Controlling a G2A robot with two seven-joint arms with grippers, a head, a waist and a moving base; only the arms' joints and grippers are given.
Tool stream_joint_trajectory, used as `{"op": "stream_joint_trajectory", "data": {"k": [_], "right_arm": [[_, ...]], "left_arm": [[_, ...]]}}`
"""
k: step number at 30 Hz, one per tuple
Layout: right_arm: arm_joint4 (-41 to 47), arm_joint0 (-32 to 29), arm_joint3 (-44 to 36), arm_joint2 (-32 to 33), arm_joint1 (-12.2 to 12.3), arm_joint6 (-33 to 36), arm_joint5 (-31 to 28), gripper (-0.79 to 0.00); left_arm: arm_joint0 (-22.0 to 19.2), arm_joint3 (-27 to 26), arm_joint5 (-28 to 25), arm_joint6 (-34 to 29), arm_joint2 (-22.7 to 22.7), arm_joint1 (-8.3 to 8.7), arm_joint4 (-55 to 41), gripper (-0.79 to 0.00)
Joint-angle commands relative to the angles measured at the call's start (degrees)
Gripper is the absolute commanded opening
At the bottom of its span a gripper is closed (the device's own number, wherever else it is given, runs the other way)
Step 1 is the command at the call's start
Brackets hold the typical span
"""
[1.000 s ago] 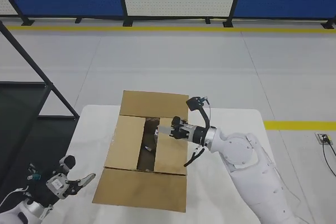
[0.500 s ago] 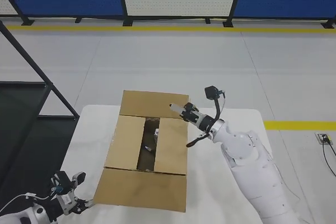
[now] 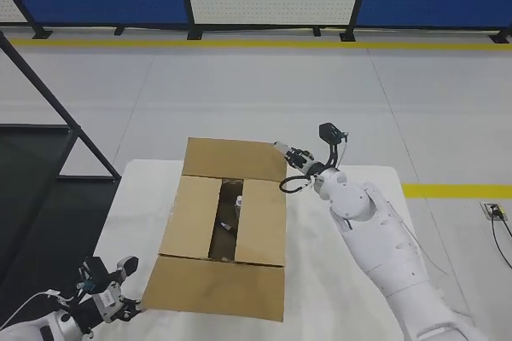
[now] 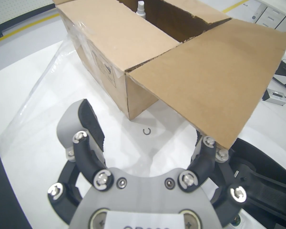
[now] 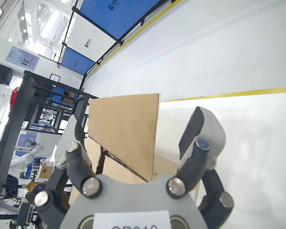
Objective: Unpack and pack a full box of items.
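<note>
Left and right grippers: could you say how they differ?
The left gripper is at the near-left corner of the box, the right gripper at the far-right. The left gripper has one jaw under the near flap; the right gripper is beside the far flap. Both are open, empty.

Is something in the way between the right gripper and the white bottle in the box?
Partly. Two cardboard flaps lie over the box's top, leaving a narrow gap where the bottle stands. The flap nearer the open right gripper covers that side; straight above the gap, nothing visible blocks it.
</note>
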Motion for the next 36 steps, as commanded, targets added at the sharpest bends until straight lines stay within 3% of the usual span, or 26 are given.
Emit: {"op": "stream_joint_trajectory", "data": {"k": [1, 10, 20, 30, 36], "right_arm": [[0.7, 1.5, 3.2, -0.5, -0.4, 0.8, -1.4, 0.0], [6.4, 5.6, 11.4, -1.1, -1.8, 6.6, -10.6, 0.0], [12.4, 7.4, 15.0, 0.6, -2.1, 11.5, -19.7, 0.0], [16.1, 7.2, 12.9, 2.8, -1.2, 15.9, -25.7, 0.0], [16.1, 5.5, 7.3, 3.8, -0.2, 19.5, -26.6, 0.0]], "left_arm": [[-0.2, -0.3, 0.2, -0.1, 0.1, 0.11, -1.3, 0.0], [-1.9, -1.5, 4.0, -1.3, 0.6, 0.42, -6.9, 0.0], [-3.5, -3.0, 10.5, -2.2, 2.0, 0.46, -11.5, 0.0], [-5.1, -4.6, 21.4, -3.3, 4.8, 0.09, -12.0, 0.0], [-6.3, -5.2, 28.3, -2.9, 7.2, -0.26, -9.6, 0.0]]}}
